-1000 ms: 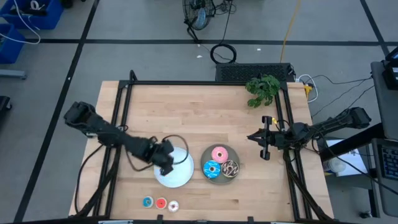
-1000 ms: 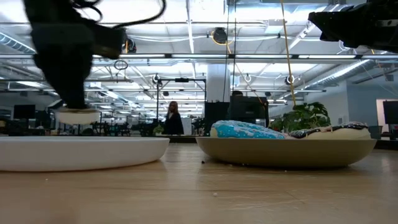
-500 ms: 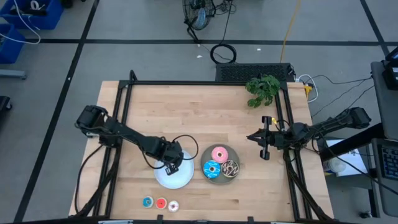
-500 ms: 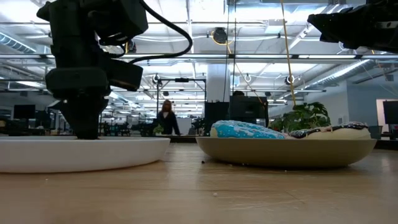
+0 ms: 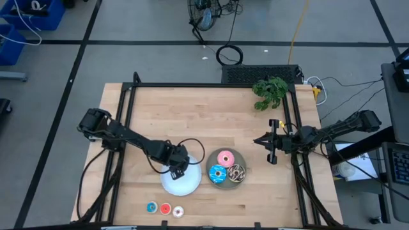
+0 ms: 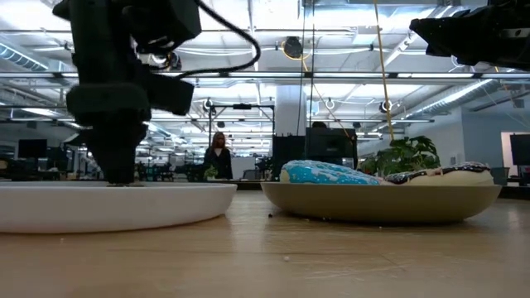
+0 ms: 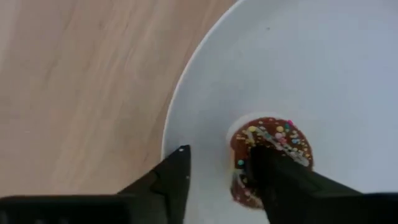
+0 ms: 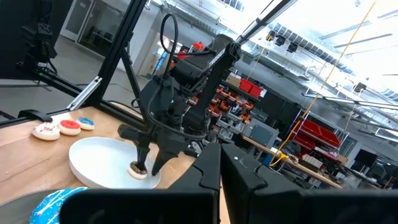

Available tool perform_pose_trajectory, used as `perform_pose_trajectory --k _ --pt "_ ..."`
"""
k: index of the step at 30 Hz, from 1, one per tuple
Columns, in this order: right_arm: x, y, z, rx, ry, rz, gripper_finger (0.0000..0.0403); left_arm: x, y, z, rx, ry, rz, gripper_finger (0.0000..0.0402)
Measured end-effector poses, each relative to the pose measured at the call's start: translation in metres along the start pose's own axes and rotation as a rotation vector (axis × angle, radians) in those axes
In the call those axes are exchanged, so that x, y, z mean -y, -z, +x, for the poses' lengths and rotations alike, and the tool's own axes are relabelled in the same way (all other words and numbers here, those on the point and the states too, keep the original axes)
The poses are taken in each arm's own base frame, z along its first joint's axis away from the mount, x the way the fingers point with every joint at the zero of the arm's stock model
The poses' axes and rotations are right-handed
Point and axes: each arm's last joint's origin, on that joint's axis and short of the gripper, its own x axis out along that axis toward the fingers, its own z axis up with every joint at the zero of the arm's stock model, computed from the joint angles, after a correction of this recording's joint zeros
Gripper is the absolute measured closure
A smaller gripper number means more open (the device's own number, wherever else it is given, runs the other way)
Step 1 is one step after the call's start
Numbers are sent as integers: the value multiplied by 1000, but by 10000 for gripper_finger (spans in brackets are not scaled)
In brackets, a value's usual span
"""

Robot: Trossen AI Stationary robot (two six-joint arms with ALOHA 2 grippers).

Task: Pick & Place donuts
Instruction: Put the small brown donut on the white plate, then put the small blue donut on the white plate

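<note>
One camera looks straight down on my whole table; another sits level at tabletop height. My left wrist camera hangs close over the white plate (image 7: 323,68), shared with all views.

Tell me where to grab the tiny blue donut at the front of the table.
Take the tiny blue donut across its outer rim, coming straight down. It lies flat on the table, and the red donut sits close on one side, so set the end effector fingers front to back, not into that narrow gap.
</note>
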Motion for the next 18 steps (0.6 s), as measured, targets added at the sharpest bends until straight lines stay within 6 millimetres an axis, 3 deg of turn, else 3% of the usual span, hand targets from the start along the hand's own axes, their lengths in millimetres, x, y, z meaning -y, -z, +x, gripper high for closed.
perform_pose_trajectory --k 5,12,15,18 --pt "0 0 0 0 0 0 403 11 -10 -22 21 -36 72 188" --pt "0 0 0 0 0 1 403 19 -24 -53 30 -62 82 183" --pt "0 0 0 0 -1 1 403 25 -19 -65 -18 -58 76 183" --pt "0 1 0 -5 -4 0 403 40 0 -75 -84 -39 93 183"
